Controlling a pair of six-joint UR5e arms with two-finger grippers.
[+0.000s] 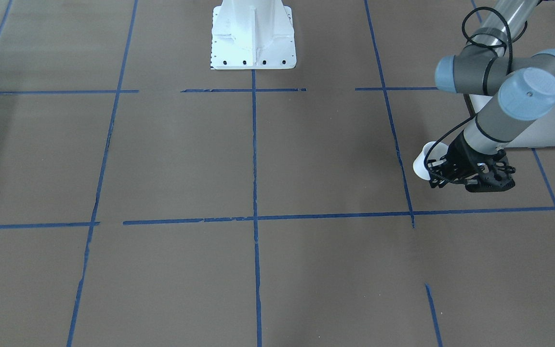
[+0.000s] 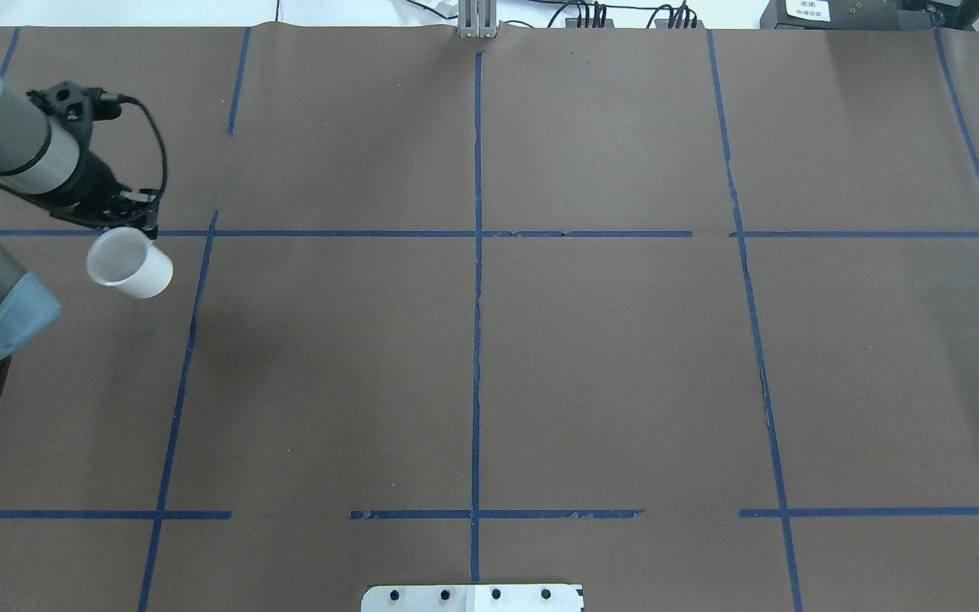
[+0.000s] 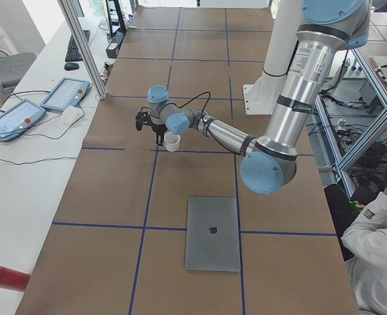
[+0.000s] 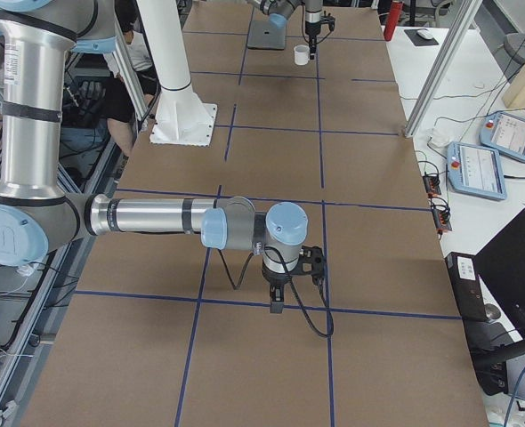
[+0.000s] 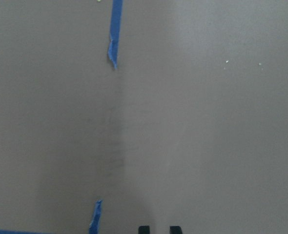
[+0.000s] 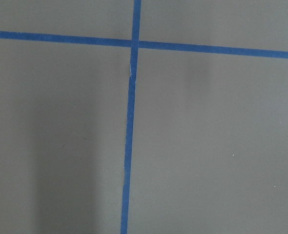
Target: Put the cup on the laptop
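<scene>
The white cup point(image 2: 129, 264) hangs at my left gripper point(image 2: 148, 229) at the table's far left; it also shows in the front view point(image 1: 421, 164). Its handle is hidden at the fingers. In the left wrist view the fingertips point(image 5: 144, 229) stand close together and the cup is out of frame. The cup does not touch the table. The silver-grey laptop point(image 3: 212, 233) lies closed, farther from the robot's base than the cup, partly behind the arm in the front view point(image 1: 547, 130). My right gripper point(image 4: 276, 307) points down over a blue tape cross; I cannot tell its state.
The brown table point(image 2: 591, 357) carries a grid of blue tape lines point(image 2: 477, 255). The white robot base point(image 1: 253, 33) stands at the near edge's middle. Teach pendants point(image 3: 23, 111) lie on the white bench beyond the table. A seated person point(image 3: 377, 243) is beside the table.
</scene>
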